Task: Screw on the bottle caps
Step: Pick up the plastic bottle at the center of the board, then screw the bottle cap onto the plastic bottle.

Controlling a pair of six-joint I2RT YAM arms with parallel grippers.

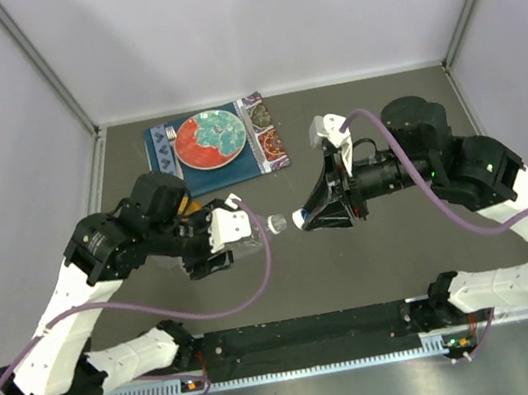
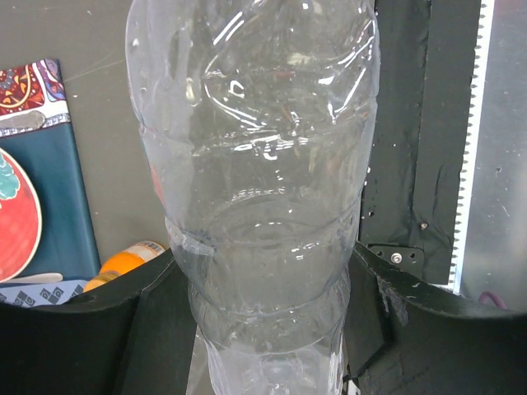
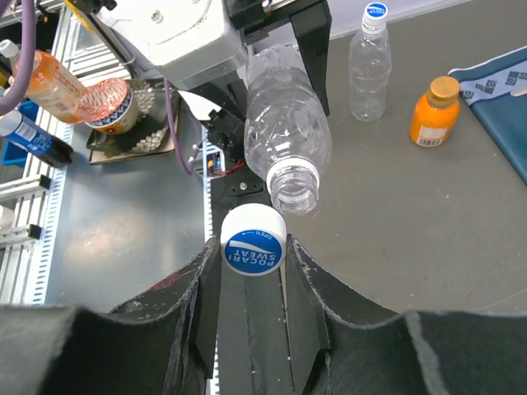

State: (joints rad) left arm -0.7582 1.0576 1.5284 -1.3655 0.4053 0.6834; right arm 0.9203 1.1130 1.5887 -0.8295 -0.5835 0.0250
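Observation:
My left gripper is shut on a clear bottle and holds it on its side above the table, its open mouth pointing right. In the left wrist view the bottle fills the space between the fingers. My right gripper is shut on a white cap with a blue label, a short gap from the mouth. A second clear bottle stands with a white cap on. The orange bottle stands with its amber cap on.
A red-and-teal plate lies on a patterned blue mat at the back. A black strip and metal rail run along the near edge. Beyond the table edge are a cup and drink bottles.

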